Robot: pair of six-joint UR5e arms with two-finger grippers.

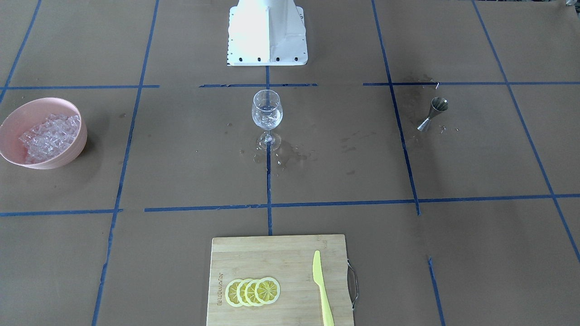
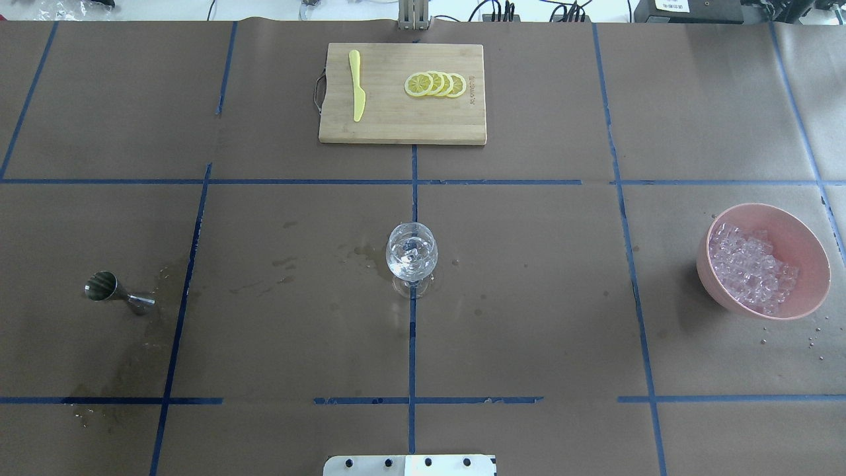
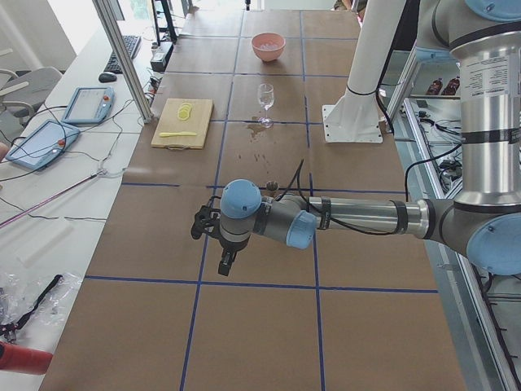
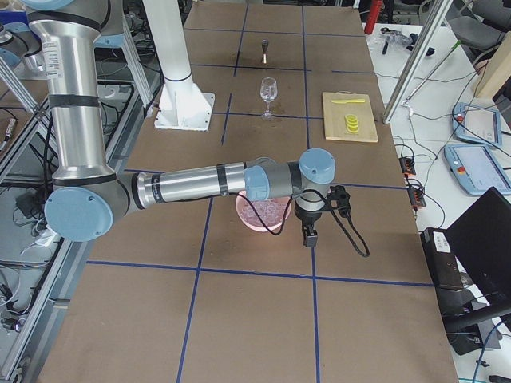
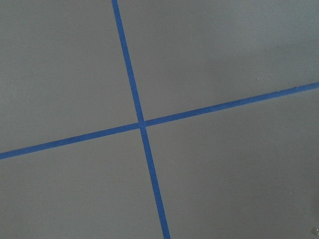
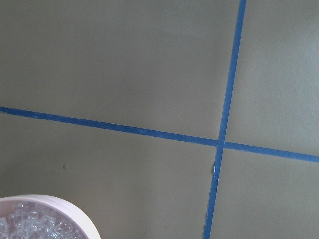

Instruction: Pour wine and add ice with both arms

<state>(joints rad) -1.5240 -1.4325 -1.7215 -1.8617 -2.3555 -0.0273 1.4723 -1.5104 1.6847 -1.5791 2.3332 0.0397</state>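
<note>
A clear stemmed wine glass (image 1: 267, 113) stands at the table's middle. Ice cubes (image 2: 411, 254) lie inside it; I cannot pick out the wine in the glass. A heap of ice (image 2: 753, 271) fills a pink bowl (image 2: 722, 291) on the robot's right. A steel jigger (image 2: 119, 294) stands on the robot's left. My left gripper (image 3: 227, 265) hangs over bare table beyond the jigger, fingers pointing down. Just past the bowl (image 4: 243, 214), my right gripper (image 4: 308, 237) hangs the same way. Both appear only in the side views, so I cannot tell whether they are open or shut.
A bamboo cutting board (image 1: 253, 253) with yellow lemon slices (image 1: 253, 291) and a yellow knife (image 1: 321, 290) lies on the operators' side. Wet stains (image 1: 290, 156) spread around the glass foot and near the jigger. The white pedestal (image 1: 267, 36) stands behind the glass.
</note>
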